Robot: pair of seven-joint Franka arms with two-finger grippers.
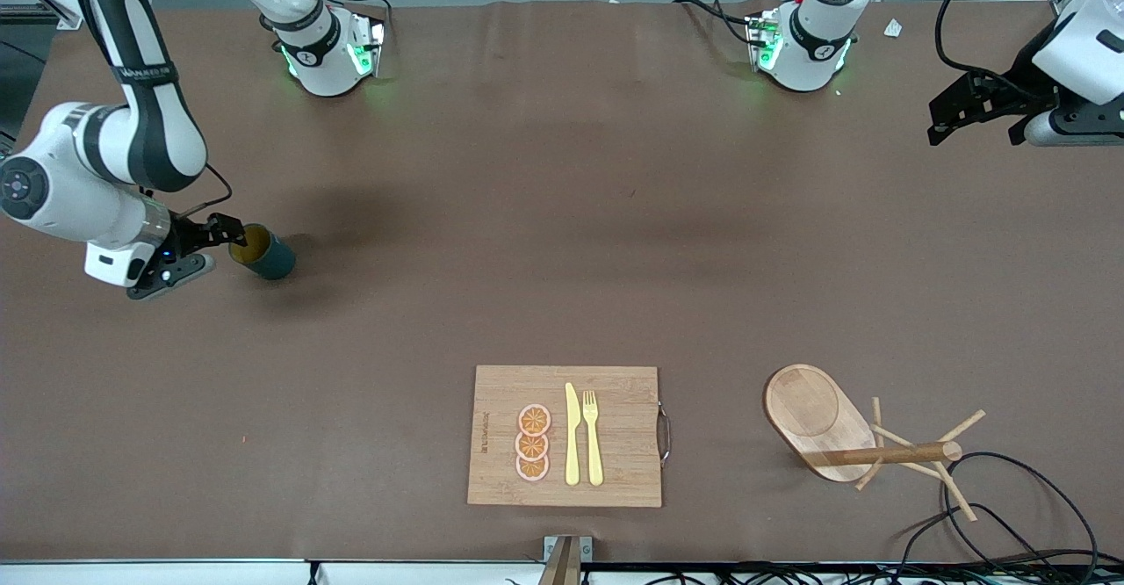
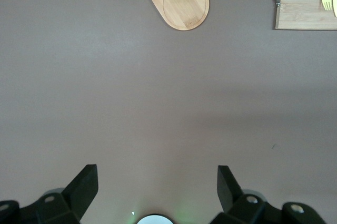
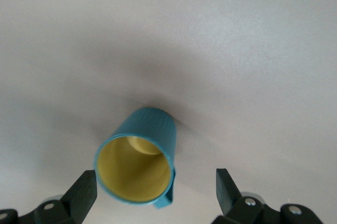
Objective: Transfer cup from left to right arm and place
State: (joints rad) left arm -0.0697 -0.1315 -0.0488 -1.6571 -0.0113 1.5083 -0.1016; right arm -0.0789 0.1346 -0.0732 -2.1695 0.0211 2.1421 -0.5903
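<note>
My right claw [image 1: 230, 235] stands spread wide and grasps nothing; the cup [image 1: 263, 253] sits on the tabletop [image 1: 562, 216] at the right arm's end, mouth up toward me, its rim between my two fingers [image 3: 81, 195] in the right wrist view, with a gap showing only on the right side. I judge the placing itself done, so the step now is to get clear without tipping it. The small handle [image 3: 166, 197] sticks out from the rim toward one finger, so I want to lift straight up along the cup's own axis and not swing sideways even though my fingertips are already above the rim. My left claw [image 1: 975, 115] waits, spread and empty, over bare tabletop at the left arm's end, well apart from the cup. The cutting board [image 1: 566, 436] and peg rack [image 1: 865, 444] lie nearer the front camera, out of my path.
</note>
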